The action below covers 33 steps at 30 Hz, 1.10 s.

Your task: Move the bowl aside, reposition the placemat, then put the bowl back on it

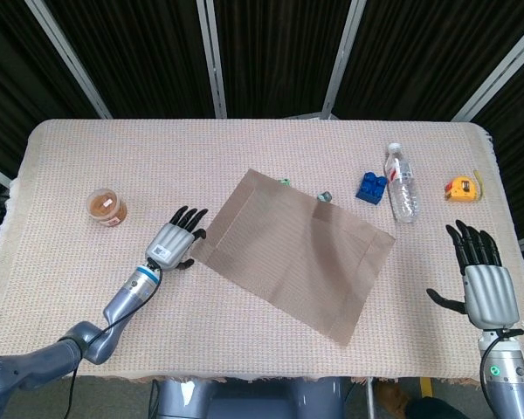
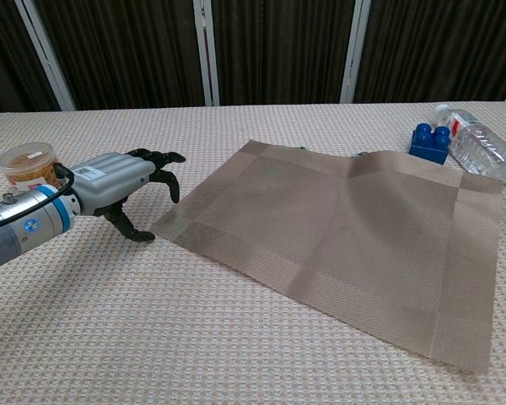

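Observation:
The brown woven placemat [image 1: 293, 253] [image 2: 337, 236] lies skewed across the middle of the table, with a hump along its far edge. The bowl [image 1: 106, 207] [image 2: 30, 163], a small clear tub with orange-brown contents, stands off the mat at the left. My left hand [image 1: 173, 240] [image 2: 122, 179] hovers low between the bowl and the mat. Its fingers are spread and arched, holding nothing, and their tips come right up to the mat's left corner. My right hand [image 1: 485, 279] shows only in the head view, open and empty near the table's right edge, well clear of the mat.
A water bottle [image 1: 403, 183] [image 2: 481, 150] lies beside a blue brick [image 1: 372, 187] [image 2: 429, 141] at the back right. A yellow tape measure [image 1: 462, 188] sits further right. Two small items [image 1: 327, 196] peek out at the mat's far edge.

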Tool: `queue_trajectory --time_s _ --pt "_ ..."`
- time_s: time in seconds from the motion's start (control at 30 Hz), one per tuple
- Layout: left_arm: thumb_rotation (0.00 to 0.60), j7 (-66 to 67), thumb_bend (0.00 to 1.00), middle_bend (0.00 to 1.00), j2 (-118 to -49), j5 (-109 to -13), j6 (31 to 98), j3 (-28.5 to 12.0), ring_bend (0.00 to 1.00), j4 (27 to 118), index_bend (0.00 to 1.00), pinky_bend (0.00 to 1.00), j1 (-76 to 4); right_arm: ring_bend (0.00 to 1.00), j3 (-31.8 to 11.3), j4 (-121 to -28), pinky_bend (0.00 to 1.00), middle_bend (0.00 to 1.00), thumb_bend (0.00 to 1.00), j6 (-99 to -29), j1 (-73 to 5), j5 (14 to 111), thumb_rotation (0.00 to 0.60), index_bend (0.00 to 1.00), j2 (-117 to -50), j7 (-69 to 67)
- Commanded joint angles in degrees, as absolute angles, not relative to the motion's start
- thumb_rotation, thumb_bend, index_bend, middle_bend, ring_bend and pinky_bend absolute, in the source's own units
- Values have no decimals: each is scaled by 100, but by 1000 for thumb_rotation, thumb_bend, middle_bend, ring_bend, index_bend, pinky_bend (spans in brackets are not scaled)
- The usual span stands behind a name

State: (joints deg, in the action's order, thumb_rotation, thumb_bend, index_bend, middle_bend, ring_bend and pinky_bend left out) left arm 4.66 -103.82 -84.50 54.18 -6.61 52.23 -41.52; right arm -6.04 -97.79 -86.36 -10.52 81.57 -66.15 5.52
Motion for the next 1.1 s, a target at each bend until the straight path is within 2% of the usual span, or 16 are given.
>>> queue_trajectory --time_s 0.03,0.27,0.57,0.87,1.1 --pt "600 445 228 0 -10446 -8472 5352 -626 0 5083 355 0 -4228 0 -625 -9780 0 0 0 -8638 -1043 8152 600 0 -6609 540" --pt "600 410 244 0 -10556 -8508 5339 -538 0 4880 355 0 -4277 0 -654 -9756 0 0 0 -8614 -1026 8164 600 0 -6614 524" --pt "600 420 410 0 -10638 -8478 5323 -514 0 4823 375 0 -4325 0 -684 -9745 0 0 0 -8614 -1005 8215 600 0 -6618 498" --pt "600 504 421 0 -10692 -8427 5350 -591 0 4855 394 0 -4419 0 -704 -9762 0 0 0 -8630 -975 8264 600 0 -6586 445" --pt "600 642 494 0 -10744 -8340 5345 -642 0 4914 513 0 -4459 0 -721 -9778 0 0 0 -8648 -950 8297 600 0 -6562 412"
